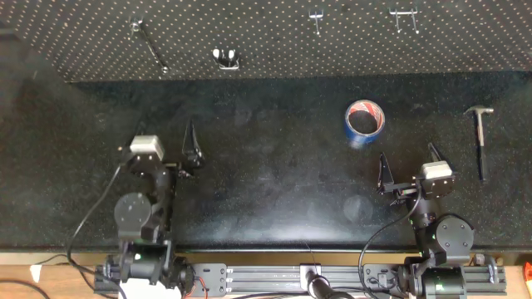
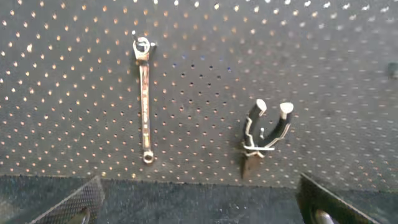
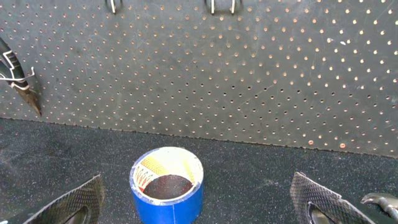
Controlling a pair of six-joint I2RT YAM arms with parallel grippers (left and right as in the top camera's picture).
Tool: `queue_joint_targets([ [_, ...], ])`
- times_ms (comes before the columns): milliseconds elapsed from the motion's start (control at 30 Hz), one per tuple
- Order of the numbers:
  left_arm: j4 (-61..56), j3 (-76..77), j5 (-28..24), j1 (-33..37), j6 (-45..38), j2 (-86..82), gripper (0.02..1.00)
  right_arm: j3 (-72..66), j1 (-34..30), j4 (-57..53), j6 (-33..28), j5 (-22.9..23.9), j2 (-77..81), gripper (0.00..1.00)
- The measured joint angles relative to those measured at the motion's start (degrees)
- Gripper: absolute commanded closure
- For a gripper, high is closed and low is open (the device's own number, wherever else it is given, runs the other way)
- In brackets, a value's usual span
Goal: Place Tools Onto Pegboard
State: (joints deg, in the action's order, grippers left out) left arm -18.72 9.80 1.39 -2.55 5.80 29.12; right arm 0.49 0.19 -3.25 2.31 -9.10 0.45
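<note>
Top view: black perforated pegboard point(image 1: 274, 37) along the far side, dark speckled tabletop point(image 1: 274, 174) before it. Board, left part: silver combination wrench point(image 1: 150, 46) hung from a peg, slanted in this view; near it, black-handled pliers with white grip tips point(image 1: 226, 58). Board, right part: narrow silver wire hook point(image 1: 316, 18) and wider double wire hook point(image 1: 404, 17). Tabletop, right of centre: roll of blue tape point(image 1: 364, 122) standing on its flat side. Near the right edge: black-handled steel-headed hammer point(image 1: 480, 137), lying flat, head toward the board.

Left wrist view: wrench point(image 2: 144, 99) seen hanging straight, ring end up on the peg, other end down; pliers point(image 2: 264, 134) seen handles up, nose down. Left gripper point(image 2: 198, 213) facing the board's foot, jaws spread wide, nothing between them.

Right wrist view: adds the inside of the tape roll point(image 3: 166, 185), with pale yellowish lining and dark tabletop visible through the core. Hammer head point(image 3: 379, 199) just beside one finger. Pliers' nose point(image 3: 25, 93) at the frame's side. Both hooks at the board's top.

Right gripper point(image 1: 409, 166): jaws wide apart, gripping nothing, tape roll ahead and apart from the fingers.

Room: broad stretch of tabletop between the two grippers; strip of tabletop between tape roll and board's foot.
</note>
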Motion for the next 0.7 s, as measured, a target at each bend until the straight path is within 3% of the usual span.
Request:
queue_joint_targets([
  [300, 10.19, -8.63, -1.27, 0.0, 0.0, -22.18, 0.025, -0.02, 0.0, -0.02, 0.0, 0.0, 0.02, 0.025],
  [367, 17.75, -9.42, -1.46, 0.04, 0.0, -26.27, 0.025, -0.02, 0.0, 0.0, 0.0, 0.0, 0.02, 0.025],
  [467, 22.99, -9.35, -1.49, 0.04, 0.0, -28.11, 0.025, -0.02, 0.0, 0.0, 0.0, 0.0, 0.02, 0.025],
  [700, 22.99, -9.35, -1.49, 0.04, 0.0, -27.8, 0.023, -0.02, 0.0, 0.0, 0.0, 0.0, 0.0, 0.025],
])
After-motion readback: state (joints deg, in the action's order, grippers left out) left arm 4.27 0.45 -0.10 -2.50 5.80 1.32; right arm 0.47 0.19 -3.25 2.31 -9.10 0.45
